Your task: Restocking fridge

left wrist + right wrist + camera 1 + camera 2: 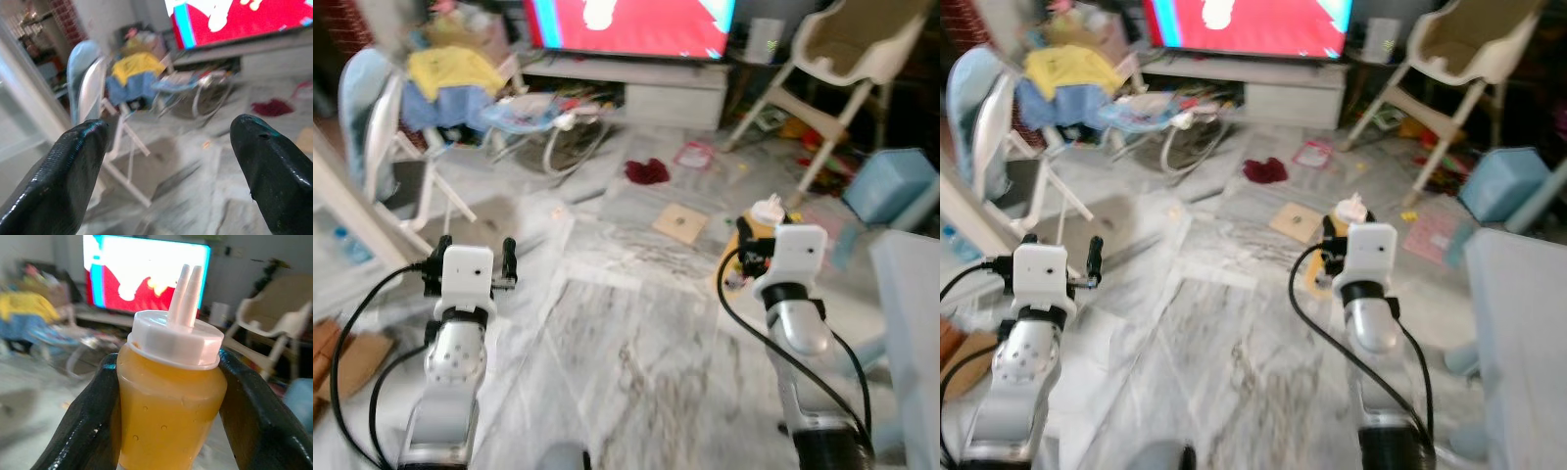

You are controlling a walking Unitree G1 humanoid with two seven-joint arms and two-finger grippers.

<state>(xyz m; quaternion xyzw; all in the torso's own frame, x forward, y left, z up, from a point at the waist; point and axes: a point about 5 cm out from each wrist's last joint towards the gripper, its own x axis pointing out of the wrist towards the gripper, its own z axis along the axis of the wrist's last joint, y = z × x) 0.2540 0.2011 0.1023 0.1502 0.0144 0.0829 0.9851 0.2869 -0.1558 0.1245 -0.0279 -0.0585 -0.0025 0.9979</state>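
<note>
We carry a squeeze bottle [168, 396] of yellow-orange sauce in the right gripper [168, 406], whose two black fingers [85, 421] press against opposite sides of the bottle's body just under the white cap [173, 345]. The bottle stands upright, held out in front of us above the marble floor [636, 352]. We judge it fairly full, hence moderately heavy, with soft plastic walls that would give under a hard squeeze and could push sauce out of the twin nozzle; the smooth sides may also slip. The present hold on the wide body below the cap looks sound.

The left gripper [470, 262] is spread wide and holds nothing.

The right wrist view shows the grasp and the nozzle plainly, whereas from the head the bottle [762, 227] is mostly hidden behind the wrist. The head views add the room: a television [631, 24], a laundry-heaped chair [421, 108], a high chair [847, 59].
</note>
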